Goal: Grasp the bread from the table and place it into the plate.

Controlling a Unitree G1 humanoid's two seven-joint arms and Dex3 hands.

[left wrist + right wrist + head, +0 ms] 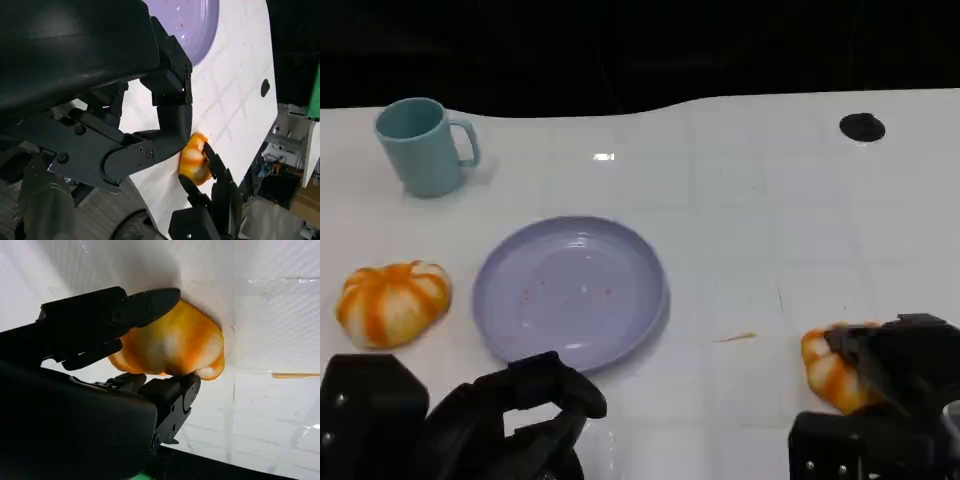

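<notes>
An orange-and-white bread roll (832, 372) lies on the white table at the lower right. My right hand (898, 372) is open around it, with fingers (150, 302) on one side and others under the opposite side of the bread (175, 347), which still touches the table. A second roll like it (392, 303) sits at the left, beside the lavender plate (570, 290). That plate stands bare in the middle. My left hand (510, 410) hovers near the table's front edge below the plate, holding nothing. The left wrist view shows the left hand (125, 115), the plate (200, 25) and the roll between the right hand's open fingers.
A teal mug (420, 145) stands at the back left. A small black disc (862, 127) sits at the back right. A thin orange crumb streak (735, 338) lies between the plate and the right roll. The table's far edge meets a dark background.
</notes>
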